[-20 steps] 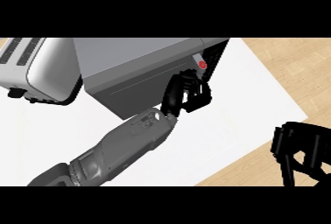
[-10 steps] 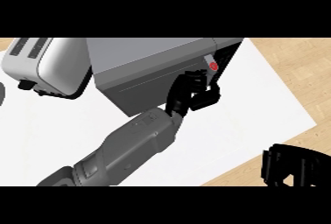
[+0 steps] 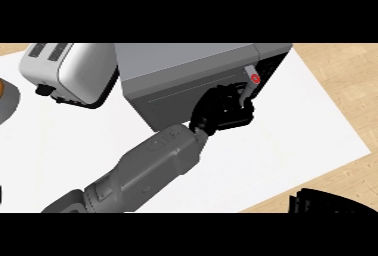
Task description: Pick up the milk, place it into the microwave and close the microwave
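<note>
The grey microwave (image 3: 184,62) stands at the back of the white counter (image 3: 295,130). Its dark grey door (image 3: 173,102) faces me. My left hand (image 3: 221,109) lies against the door's right end, just below a small red mark (image 3: 255,78), with fingers curled around the door's light grey handle. A narrow dark strip (image 3: 275,62) shows beside the door's right edge. No milk shows anywhere; whether it is inside the microwave I cannot tell. My right hand (image 3: 325,202) rests at the lower right edge, relaxed and holding nothing.
A white toaster (image 3: 74,72) stands left of the microwave. A round dark grey object with a little orange at its top peeks in at the far left edge. Wooden floor (image 3: 347,80) lies beyond the counter's right edge.
My left hand has travelled with the door's right end, to the right and slightly down in the view. The right hand has sunk toward the lower edge. The toaster shows more fully.
</note>
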Tool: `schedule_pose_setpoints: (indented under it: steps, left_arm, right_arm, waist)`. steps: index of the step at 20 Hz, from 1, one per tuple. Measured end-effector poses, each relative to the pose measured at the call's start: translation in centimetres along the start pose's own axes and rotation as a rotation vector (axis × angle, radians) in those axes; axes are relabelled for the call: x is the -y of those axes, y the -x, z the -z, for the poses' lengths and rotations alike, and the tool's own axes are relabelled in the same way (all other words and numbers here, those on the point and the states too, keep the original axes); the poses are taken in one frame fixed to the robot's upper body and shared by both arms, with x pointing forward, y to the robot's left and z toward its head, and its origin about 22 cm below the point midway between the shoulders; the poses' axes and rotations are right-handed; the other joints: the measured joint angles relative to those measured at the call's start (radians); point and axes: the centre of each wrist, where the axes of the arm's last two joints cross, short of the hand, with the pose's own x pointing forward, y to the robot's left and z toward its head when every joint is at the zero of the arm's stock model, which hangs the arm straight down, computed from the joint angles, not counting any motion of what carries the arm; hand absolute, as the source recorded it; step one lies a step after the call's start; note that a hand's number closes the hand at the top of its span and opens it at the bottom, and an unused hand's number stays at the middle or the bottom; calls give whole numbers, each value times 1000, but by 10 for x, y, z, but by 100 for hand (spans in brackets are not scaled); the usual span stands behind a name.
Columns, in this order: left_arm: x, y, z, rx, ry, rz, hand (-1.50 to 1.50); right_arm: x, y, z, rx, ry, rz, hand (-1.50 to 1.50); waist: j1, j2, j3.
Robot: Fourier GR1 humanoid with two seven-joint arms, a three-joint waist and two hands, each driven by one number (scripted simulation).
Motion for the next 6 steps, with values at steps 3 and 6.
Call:
schedule_pose_setpoints:
  steps: [3,6]
  left_arm:
    - [-2,3,0,0,41,-18,150]
    - [-4,5,0,0,71,-35,150]
  right_arm:
    - [-11,0,3,8,11,0,150]
    - [-22,-1,5,15,18,4,150]
  waist:
    - [13,-3,0]
    - [20,-5,0]
